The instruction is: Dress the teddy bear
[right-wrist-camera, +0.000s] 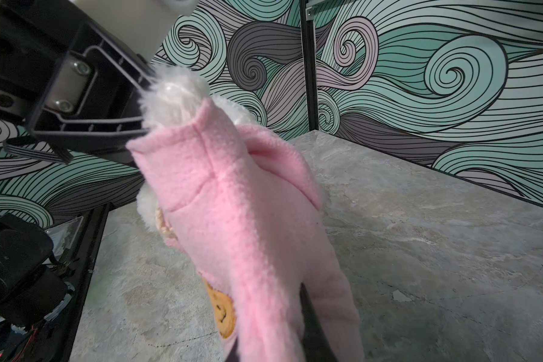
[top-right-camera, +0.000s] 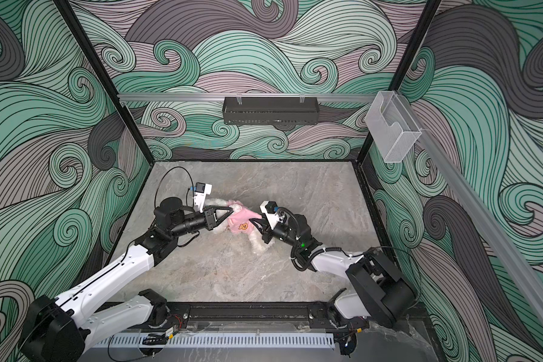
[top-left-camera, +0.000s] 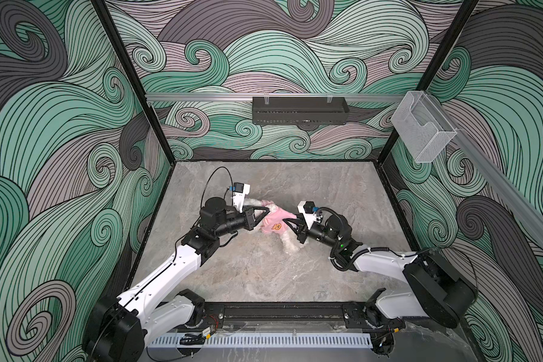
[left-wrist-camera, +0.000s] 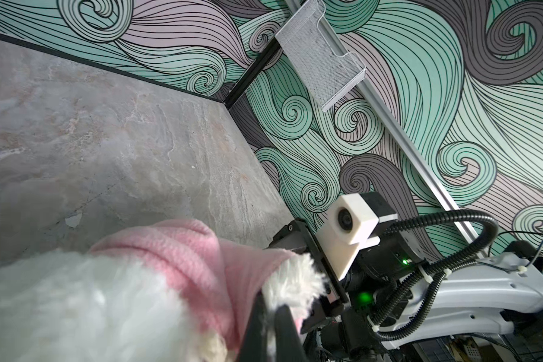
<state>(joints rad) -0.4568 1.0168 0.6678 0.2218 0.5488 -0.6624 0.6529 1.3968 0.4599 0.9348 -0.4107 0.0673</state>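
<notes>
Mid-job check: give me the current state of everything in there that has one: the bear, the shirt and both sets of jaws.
Small fluffy white teddy bear: partly dressed, one paw poking out of a sleeve.
Small pink fleece shirt with orange bear-face print: over the bear's torso, stretched between both grippers.
Left gripper: jaws shut on the bear's paw.
Right gripper: jaws shut on the shirt.

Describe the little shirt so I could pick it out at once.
Above the grey stone-look tabletop, look near the middle. Between the left hand and right hand is a fluffy white teddy bear, the shirt round its body. Amid white fur and black hands it alone is pink fleece, with an orange bear-face print.
</notes>
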